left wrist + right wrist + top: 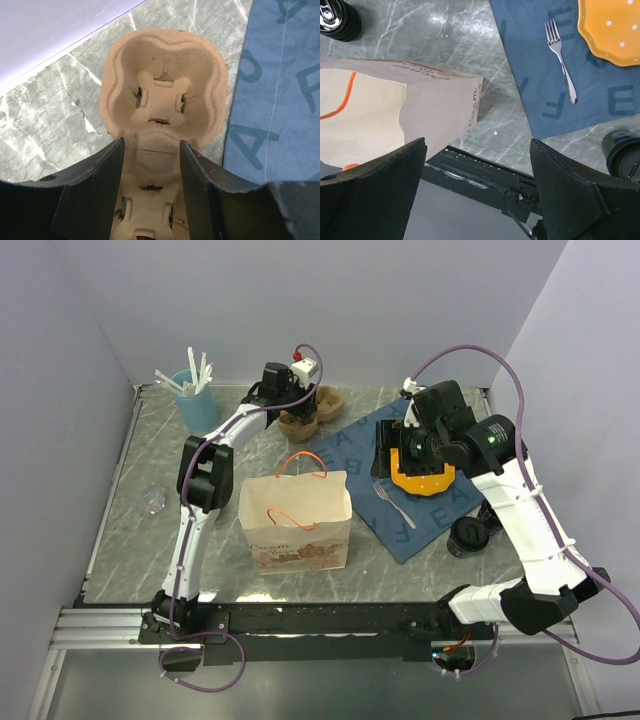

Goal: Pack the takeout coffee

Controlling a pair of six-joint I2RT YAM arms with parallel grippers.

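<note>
The takeout coffee (468, 535), a small black cup, stands on the marble right of the blue mat's near corner. It also shows at the right edge of the right wrist view (622, 156). The paper bag (295, 520) with orange handles stands open in the middle front, and its near side shows in the right wrist view (380, 105). My right gripper (385, 465) is open and empty, held high over the mat beside the orange plate (479, 145). My left gripper (290, 410) is open at the back, its fingers just above a brown pulp cup carrier (165, 75).
A blue lettered mat (400, 510) holds an orange plate (420, 480) and a fork (393, 502). A light-blue cup of white sticks (197, 400) stands at the back left. A small clear object (152, 500) lies at the left. The black rail (320, 618) runs along the near edge.
</note>
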